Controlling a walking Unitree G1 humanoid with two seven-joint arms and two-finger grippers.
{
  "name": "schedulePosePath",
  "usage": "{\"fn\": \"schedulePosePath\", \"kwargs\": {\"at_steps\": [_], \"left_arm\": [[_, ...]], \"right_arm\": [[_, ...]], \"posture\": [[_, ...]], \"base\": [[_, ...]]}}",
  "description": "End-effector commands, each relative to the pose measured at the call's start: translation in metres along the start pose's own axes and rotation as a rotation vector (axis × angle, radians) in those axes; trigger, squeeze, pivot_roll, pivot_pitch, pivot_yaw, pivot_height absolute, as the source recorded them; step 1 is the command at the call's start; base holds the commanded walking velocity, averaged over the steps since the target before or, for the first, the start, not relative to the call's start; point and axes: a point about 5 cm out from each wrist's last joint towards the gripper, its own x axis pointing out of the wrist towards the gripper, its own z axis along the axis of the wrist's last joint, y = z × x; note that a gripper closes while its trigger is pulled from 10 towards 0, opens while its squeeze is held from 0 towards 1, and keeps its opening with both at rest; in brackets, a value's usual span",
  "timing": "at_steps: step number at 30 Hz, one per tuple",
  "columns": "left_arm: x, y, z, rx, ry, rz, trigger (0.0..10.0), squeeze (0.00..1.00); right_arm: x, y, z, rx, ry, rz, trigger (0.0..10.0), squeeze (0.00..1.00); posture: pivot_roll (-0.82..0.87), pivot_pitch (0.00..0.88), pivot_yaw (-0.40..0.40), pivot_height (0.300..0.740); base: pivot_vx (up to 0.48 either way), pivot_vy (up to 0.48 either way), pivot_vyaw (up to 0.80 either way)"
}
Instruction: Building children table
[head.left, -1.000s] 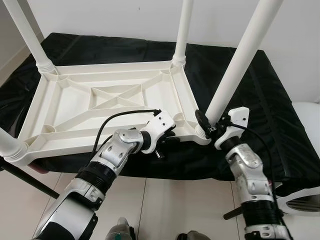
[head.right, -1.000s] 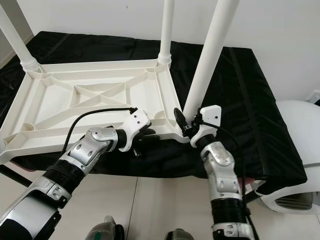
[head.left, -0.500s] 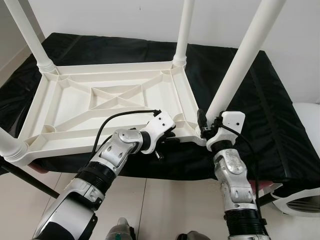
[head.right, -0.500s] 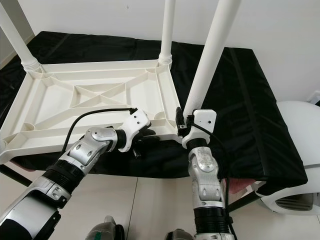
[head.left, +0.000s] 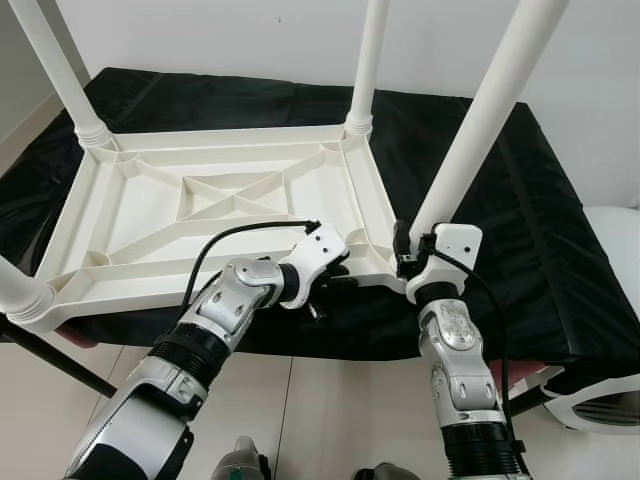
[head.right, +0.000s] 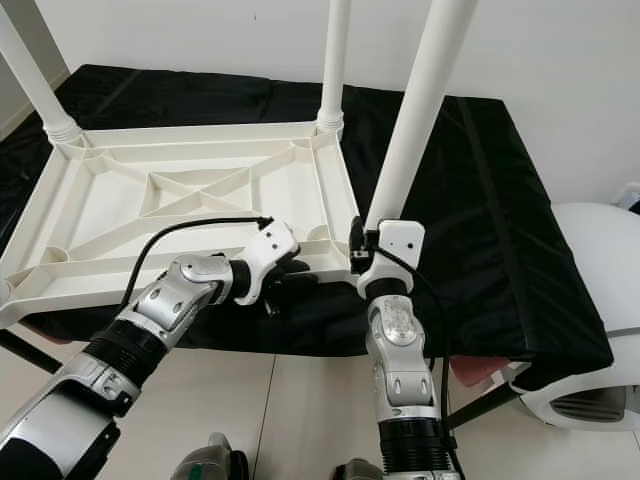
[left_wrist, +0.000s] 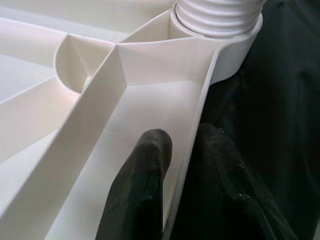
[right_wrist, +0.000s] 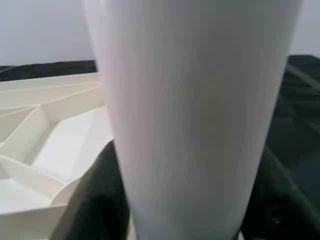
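Black cloth (head.left: 520, 190) covers a low platform set against a plain white wall (head.left: 250, 35), with pale floor tiles (head.left: 330, 420) in front of it. On the cloth lies a white plastic children's table top (head.left: 150, 215), turned upside down so its ribbed underside and crossed bracing face up. Four white legs stand upright from its corners: a far left leg (head.left: 55, 65), a far right leg (head.left: 368, 60), a near left leg (head.left: 15, 290) at the edge of the picture, and a near right leg (head.left: 480, 120) that rises tall and leans slightly to the right.

Both silver arms reach forward from below. The left gripper (head.left: 335, 282) is at the near long edge of the table top, close to the near right corner. Its wrist camera shows one black finger (left_wrist: 142, 185) inside the rim channel and the other outside against the cloth, so the two fingers pinch the thin white rim wall between them. The ridged socket (left_wrist: 220, 17) of the near right corner sits just beyond.

The right gripper (head.left: 412, 258) is at the base of the near right leg, just above its socket. Its fingers wrap either side of the leg, and its wrist camera looks straight at the leg's smooth white tube (right_wrist: 195, 115) from very close.

A white rounded object (head.left: 605, 390) sits on the floor at the far right.
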Motion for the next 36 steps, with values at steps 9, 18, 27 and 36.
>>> {"fn": "schedulePosePath", "kwargs": {"at_steps": [9,18,27,36], "left_arm": [[0.002,-0.003,0.007,0.03,-0.011,-0.069,10.0,0.0],[0.002,-0.003,0.007,0.03,-0.009,-0.072,10.0,0.0],[0.003,-0.003,0.007,0.031,-0.012,-0.074,10.0,0.0],[0.003,-0.003,0.007,0.032,-0.011,-0.075,10.0,0.0]], "right_arm": [[0.0,0.003,-0.009,0.046,0.048,0.113,10.0,1.0],[0.014,-0.026,0.001,-0.01,0.021,0.284,10.0,0.0],[0.02,-0.043,0.008,-0.042,0.023,0.493,10.0,0.0],[0.02,-0.056,0.003,-0.085,0.096,0.702,10.0,0.0]], "posture": [[-0.02,0.036,0.007,0.74],[-0.03,0.027,0.011,0.74],[-0.03,0.019,0.012,0.74],[-0.03,0.011,0.019,0.74]], "base": [[0.0,0.0,0.0],[0.0,0.0,0.0],[0.0,0.0,0.0],[0.0,0.0,0.0]]}}
